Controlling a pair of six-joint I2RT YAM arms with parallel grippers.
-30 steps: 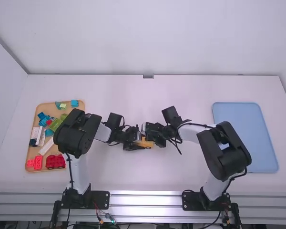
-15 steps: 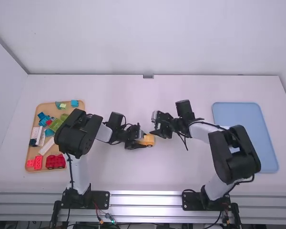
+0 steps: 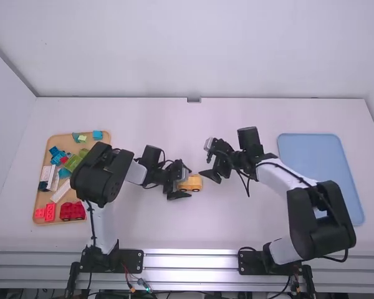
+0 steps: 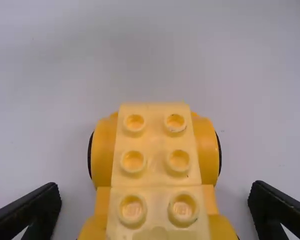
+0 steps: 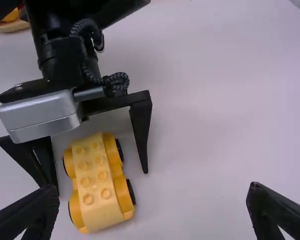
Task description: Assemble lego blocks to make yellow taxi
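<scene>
Yellow car (image 4: 155, 175) set down between spread fingers

The car is seen on the white table (image 3: 193, 230), around the middle. It is set with its wheels down and its bumps up. Two rows of round bumps can be seen on top, and black is seen on the outside of the wheels (image 5: 75, 210).

The left claw (image 3: 188, 182) is held around the car. Its two fingers are spread wide, one on each side, and the car is touched by neither. The right claw (image 3: 209, 177) is held a little way off, near the car's right end, and its fingers are spread wide too.

At the far left, red blocks (image 3: 73, 212), a green block (image 3: 72, 163) and a blue block (image 3: 98, 134) are kept on a wooden tray (image 3: 59, 140). At the far right, a blue tray (image 3: 315, 149) is laid flat.
</scene>
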